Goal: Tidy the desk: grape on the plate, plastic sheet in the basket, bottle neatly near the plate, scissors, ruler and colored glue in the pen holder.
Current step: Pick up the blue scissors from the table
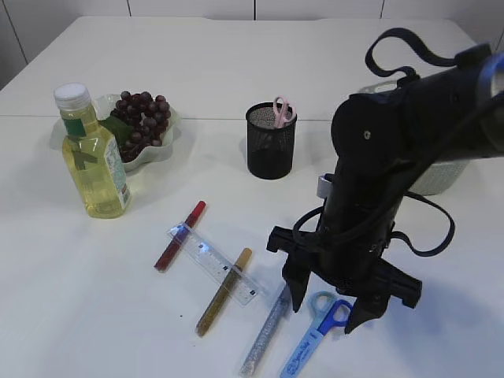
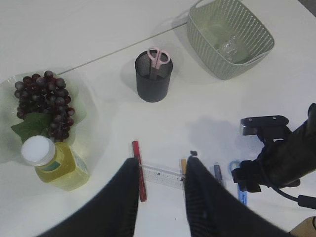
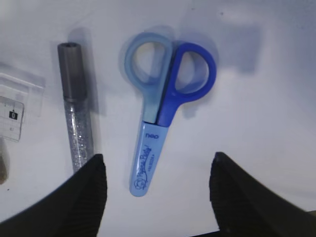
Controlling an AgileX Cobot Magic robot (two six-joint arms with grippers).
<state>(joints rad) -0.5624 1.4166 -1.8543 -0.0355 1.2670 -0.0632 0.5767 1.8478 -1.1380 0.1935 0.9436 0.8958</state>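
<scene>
A white desk [image 1: 441,315] seen from three cameras. The right gripper [image 1: 335,311] hangs low over the desk with its two black fingers [image 3: 81,197] spread wide and holding nothing. Between the fingertips lie the blue scissors [image 3: 160,111], flat on the desk, handles pointing away from the gripper and the sheathed blade end toward it. Just to the left of that gripper lies a silver glitter glue pen [image 3: 76,113], beside the scissors but not touching them. Farther left is a clear ruler [image 1: 214,264], lying across a gold glue pen [image 1: 224,291] and a red glue pen [image 1: 179,235].

The left gripper [image 2: 160,190] hovers high above the desk, its fingers partly apart and empty. Below and just ahead of it are the ruler and the glue pens. Farther ahead stands the black mesh pen holder [image 2: 154,76] with pink scissors [image 2: 158,58] in it. Ahead and to its left, grapes [image 2: 47,101] rest on a pale green plate [image 2: 7,143], with a bottle [image 2: 53,163] of yellow liquid upright just beside the plate. Ahead and to its right sits a pale green basket [image 2: 229,37] holding a clear plastic sheet [image 2: 229,45].
</scene>
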